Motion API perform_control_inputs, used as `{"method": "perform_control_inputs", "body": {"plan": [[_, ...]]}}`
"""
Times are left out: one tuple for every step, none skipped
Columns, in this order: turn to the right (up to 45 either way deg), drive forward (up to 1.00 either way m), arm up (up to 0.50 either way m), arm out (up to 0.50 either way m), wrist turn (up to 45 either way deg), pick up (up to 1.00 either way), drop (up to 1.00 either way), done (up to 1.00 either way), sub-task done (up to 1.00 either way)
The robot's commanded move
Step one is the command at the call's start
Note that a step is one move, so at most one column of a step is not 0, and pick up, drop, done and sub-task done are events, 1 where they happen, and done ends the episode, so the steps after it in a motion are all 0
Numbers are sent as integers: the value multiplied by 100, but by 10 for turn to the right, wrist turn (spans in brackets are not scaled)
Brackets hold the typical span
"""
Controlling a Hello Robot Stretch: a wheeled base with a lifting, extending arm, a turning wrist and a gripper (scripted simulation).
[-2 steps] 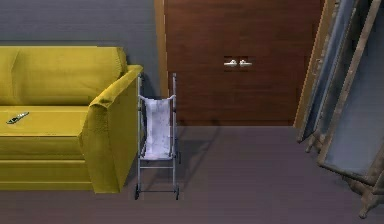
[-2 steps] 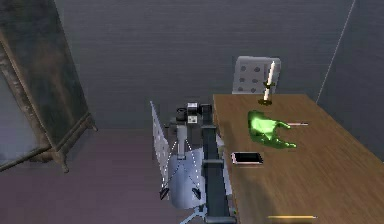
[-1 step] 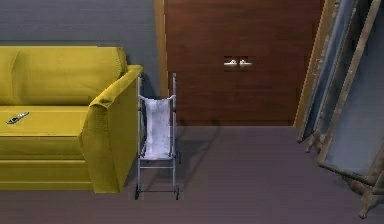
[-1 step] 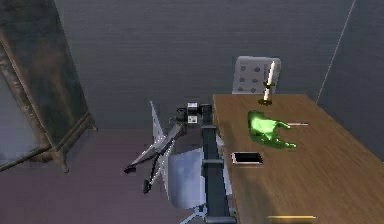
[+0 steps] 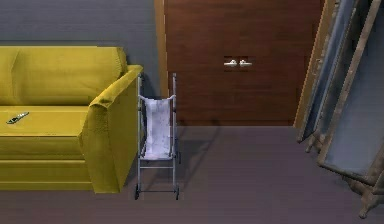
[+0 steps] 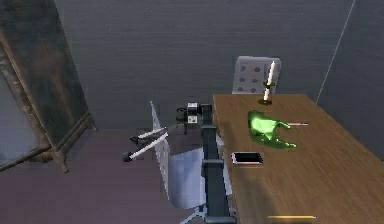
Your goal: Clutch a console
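Yellow sofa: small dark handset on its seat, possibly the console. Wooden table: flat dark device near its edge, likelier target, as the arm lies alongside. Gripper: over bare floor, holding nothing; finger spread cannot be told.
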Motion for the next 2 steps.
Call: {"method": "perform_control_inputs", "body": {"plan": [[0,0,0,0,450,0,0,0,0],[0,0,0,0,450,0,0,0,0]]}}
